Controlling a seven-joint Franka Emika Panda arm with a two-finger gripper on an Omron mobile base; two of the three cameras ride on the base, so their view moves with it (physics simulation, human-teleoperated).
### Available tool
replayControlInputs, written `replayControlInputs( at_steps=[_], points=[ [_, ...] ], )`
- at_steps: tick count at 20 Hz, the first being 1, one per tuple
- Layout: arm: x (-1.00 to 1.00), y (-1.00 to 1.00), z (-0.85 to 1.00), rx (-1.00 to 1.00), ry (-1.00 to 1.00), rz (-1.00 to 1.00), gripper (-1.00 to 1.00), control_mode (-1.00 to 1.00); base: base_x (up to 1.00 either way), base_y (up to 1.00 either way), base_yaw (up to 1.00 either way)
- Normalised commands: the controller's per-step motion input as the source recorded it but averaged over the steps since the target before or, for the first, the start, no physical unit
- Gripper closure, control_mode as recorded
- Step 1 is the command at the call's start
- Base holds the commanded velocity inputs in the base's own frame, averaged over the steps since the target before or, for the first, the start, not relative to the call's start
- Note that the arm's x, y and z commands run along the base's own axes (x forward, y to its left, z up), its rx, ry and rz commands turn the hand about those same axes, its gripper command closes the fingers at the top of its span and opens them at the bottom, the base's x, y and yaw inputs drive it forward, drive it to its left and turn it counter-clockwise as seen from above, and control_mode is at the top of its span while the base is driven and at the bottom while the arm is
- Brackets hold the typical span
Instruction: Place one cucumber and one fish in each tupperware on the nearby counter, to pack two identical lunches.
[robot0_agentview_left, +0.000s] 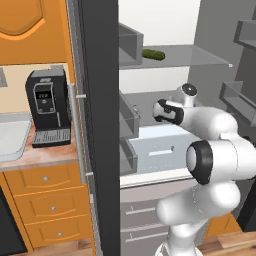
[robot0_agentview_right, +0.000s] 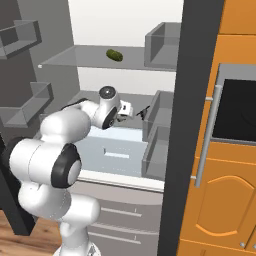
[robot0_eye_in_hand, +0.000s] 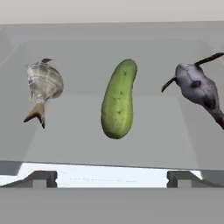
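With the tool (robot0_eye_in_hand: 112, 178) spread wide, the cucumber (robot0_eye_in_hand: 118, 99) between two fish looks firm, smooth, light; grip across its middle.

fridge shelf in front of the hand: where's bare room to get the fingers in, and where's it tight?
In the hand view the cucumber lies mid-shelf, a pale fish to one side, a dark fish to the other. Bare glass shelf runs between the pale fish and the cucumber, across the near edge, and in a narrower strip between the cucumber and the dark fish. The open gripper faces the cucumber.
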Motion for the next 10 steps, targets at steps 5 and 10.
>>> replayControlInputs(
  at_steps=[5, 10],
  points=[
    [0.59, 0.00, -0.25, 0.00, 0.00, 0.00, -1.00, -1.00, 0.00, 0.00, 0.00],
    [0.58, 0.00, -0.22, 0.00, -0.01, 0.00, -1.00, -1.00, 0.00, 0.00, 0.00]
  ],
)
